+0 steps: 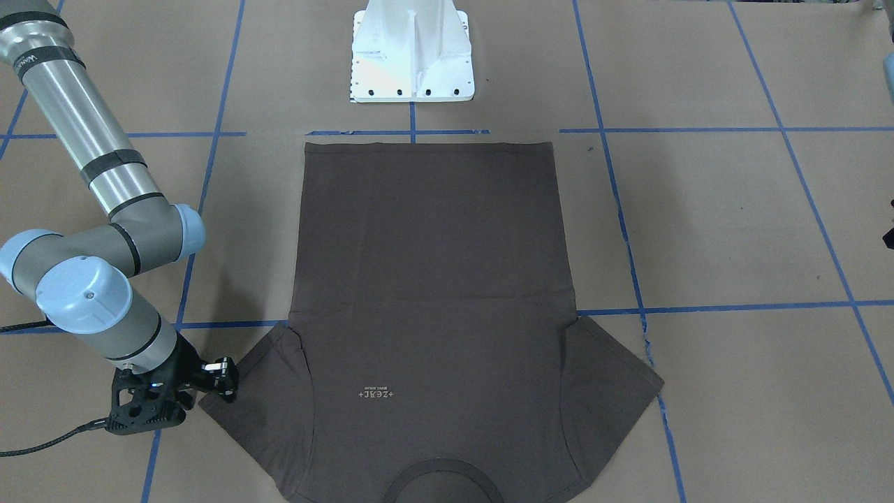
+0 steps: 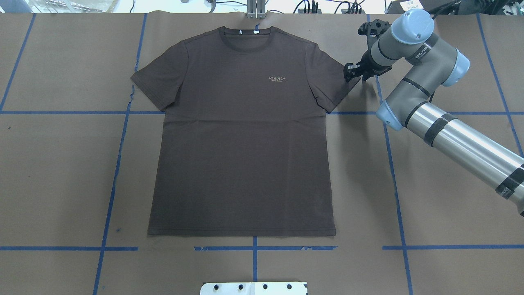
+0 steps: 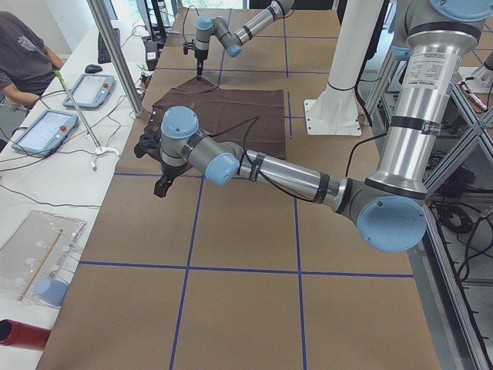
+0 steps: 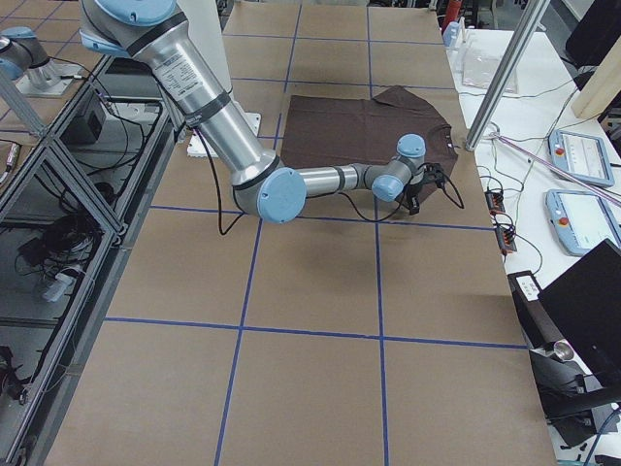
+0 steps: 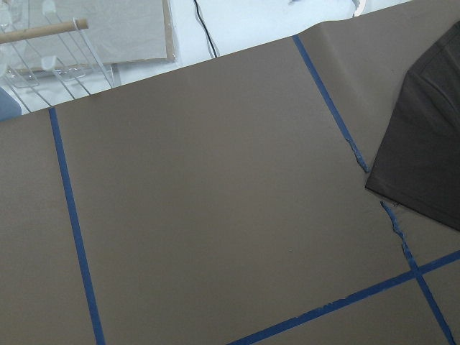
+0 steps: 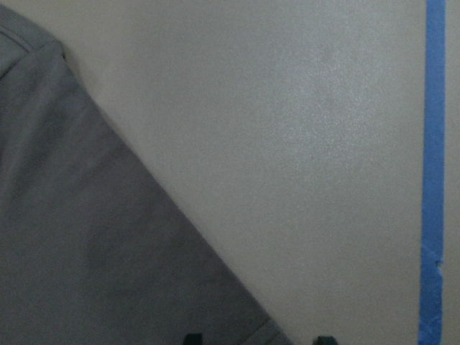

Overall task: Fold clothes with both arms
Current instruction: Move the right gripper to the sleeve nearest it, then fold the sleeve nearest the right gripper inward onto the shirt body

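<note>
**Cut off / unclear**

Shirt collar clipped by btm edge in front view; left wrist view shows only one sleeve, rest runs off right edge; right wrist view blurry, right gripper fingertips barely in at btm edge; left gripper too small in side view, jaws unclear.

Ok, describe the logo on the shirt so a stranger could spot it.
On the brown table with blue tape lines, a dark T-shirt lies flat. Its logo sits on the chest below the collar, toward the right gripper: the only pale print on plain cloth.
</note>
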